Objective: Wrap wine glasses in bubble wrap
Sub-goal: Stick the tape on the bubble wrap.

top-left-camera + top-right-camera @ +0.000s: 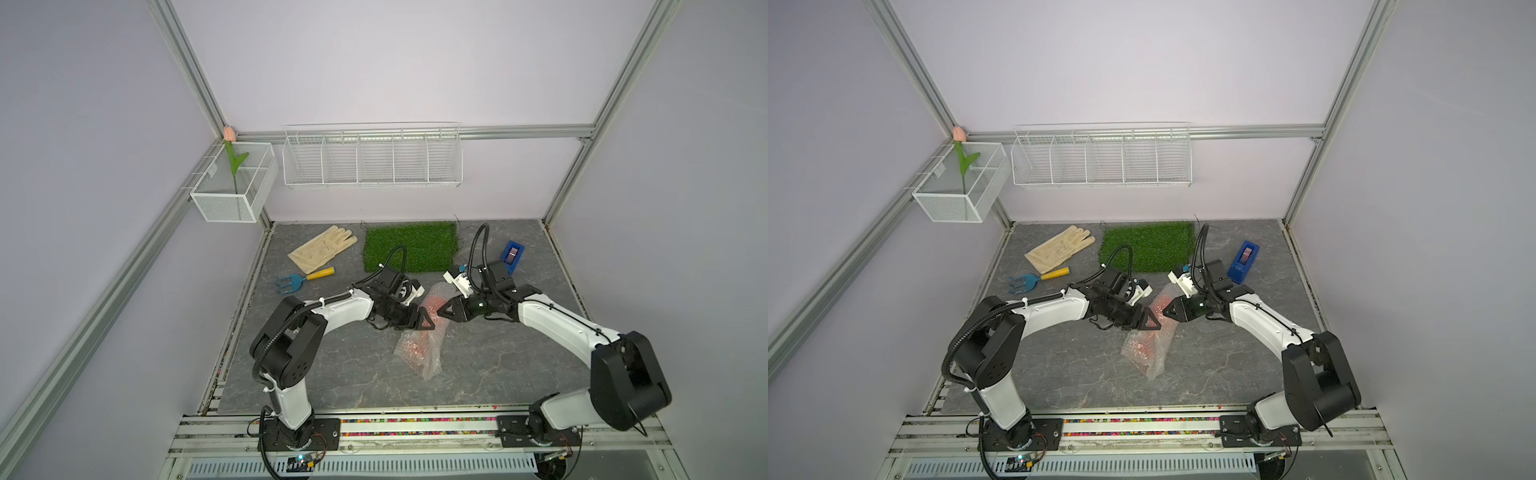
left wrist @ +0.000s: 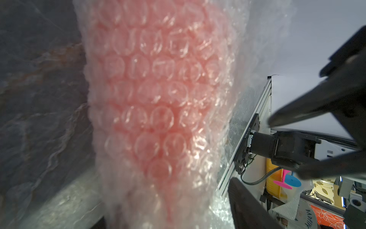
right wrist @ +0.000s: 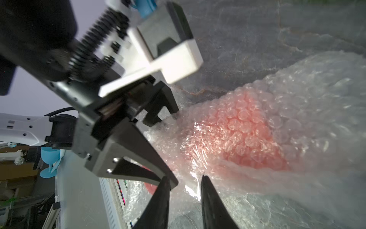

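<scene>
Bubble wrap (image 1: 430, 365) lies bunched on the grey surface (image 1: 332, 374) between the arms. The orange-red goblet (image 1: 420, 347) is bundled inside it, seen only as a blurred glow through the film in both wrist views. Its stem and foot are hard to make out.

A white mesh box (image 1: 224, 208) on the side wall holds an artificial tulip (image 1: 235, 166). A divided wire rack (image 1: 372, 166) hangs on the back wall. A blue tape dispenser (image 1: 513, 255) stands beyond the right arm.

The left hand (image 3: 170, 150) is released, its jaws spread with the tips at the film. The right hand (image 3: 184, 184) has its jaws partly apart with a fold of film between them. Whether it pinches the fold I cannot tell, and its fingers are cut off at the frame edge.
</scene>
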